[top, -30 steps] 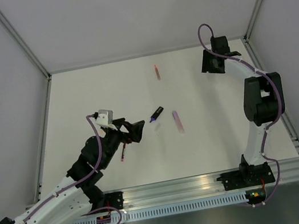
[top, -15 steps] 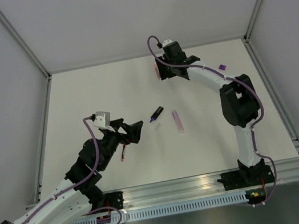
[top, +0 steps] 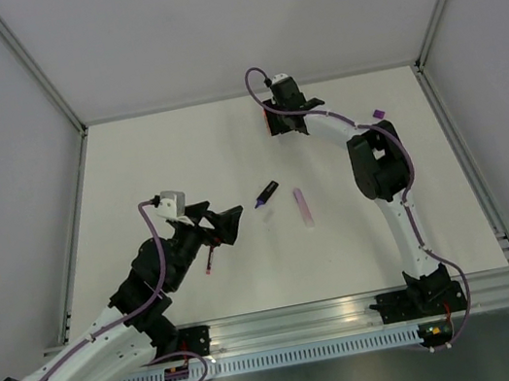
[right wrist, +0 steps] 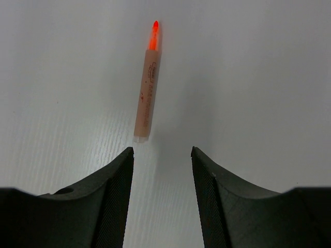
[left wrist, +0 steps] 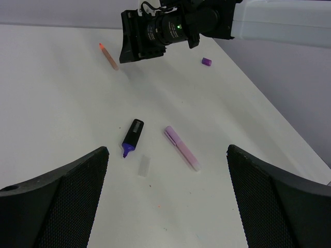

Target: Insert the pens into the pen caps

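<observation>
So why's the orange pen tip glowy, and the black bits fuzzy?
Right wrist view: the orange pen has a tip so bright its colour washes out; the black fingers sit very near the lens, so they look soft. Top view: even light, faint shadows.

Bright, even light falls from above onto the white table (top: 179, 154). In the top view it looks flat, with no glare and only faint, soft-edged shadows under my arms. The walls read a duller grey.

My left wrist picture is crisp. The black marker (left wrist: 132, 135) has clean edges and a thin shadow, and my left fingers (left wrist: 57, 206) are dark masses whose mesh texture shows. A small green light (left wrist: 178, 27) glows on my other wrist.

From my right wrist the orange pen (right wrist: 145, 93) is sharp, though its tip burns oversaturated. A soft grey shadow lies just below it, and my right fingers (right wrist: 111, 206) are nearly black and slightly soft.
</observation>
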Tool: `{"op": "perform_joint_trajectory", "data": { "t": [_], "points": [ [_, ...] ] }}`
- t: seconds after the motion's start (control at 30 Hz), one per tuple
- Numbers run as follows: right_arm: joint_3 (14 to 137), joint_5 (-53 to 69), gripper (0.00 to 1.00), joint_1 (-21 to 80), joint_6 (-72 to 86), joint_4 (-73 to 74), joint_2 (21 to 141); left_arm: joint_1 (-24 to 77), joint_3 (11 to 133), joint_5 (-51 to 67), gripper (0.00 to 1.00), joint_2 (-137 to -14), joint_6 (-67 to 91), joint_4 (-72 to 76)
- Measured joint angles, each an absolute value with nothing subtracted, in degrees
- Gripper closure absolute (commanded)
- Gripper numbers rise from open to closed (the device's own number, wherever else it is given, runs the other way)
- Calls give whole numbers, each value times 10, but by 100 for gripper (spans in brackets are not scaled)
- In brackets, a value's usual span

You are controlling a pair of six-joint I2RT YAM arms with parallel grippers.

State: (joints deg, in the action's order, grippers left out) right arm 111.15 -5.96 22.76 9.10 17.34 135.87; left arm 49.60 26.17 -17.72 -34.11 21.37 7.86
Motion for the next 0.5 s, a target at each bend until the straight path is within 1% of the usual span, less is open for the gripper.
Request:
{"op": "perform_joint_trajectory", "data": {
  "t": [0.23, 0.37, 0.5],
  "points": [
    [1121, -61, 46, 232, 102, 147, 1365, 496, 262, -177, 0, -346, 214, 79],
    [1141, -64, 50, 233, 107, 137, 1388, 496, 262, -175, 0, -350, 214, 79],
    [1146, -61, 49, 237, 112, 126, 1414, 496, 262, -169, 0, -351, 214, 79]
  ]
}}
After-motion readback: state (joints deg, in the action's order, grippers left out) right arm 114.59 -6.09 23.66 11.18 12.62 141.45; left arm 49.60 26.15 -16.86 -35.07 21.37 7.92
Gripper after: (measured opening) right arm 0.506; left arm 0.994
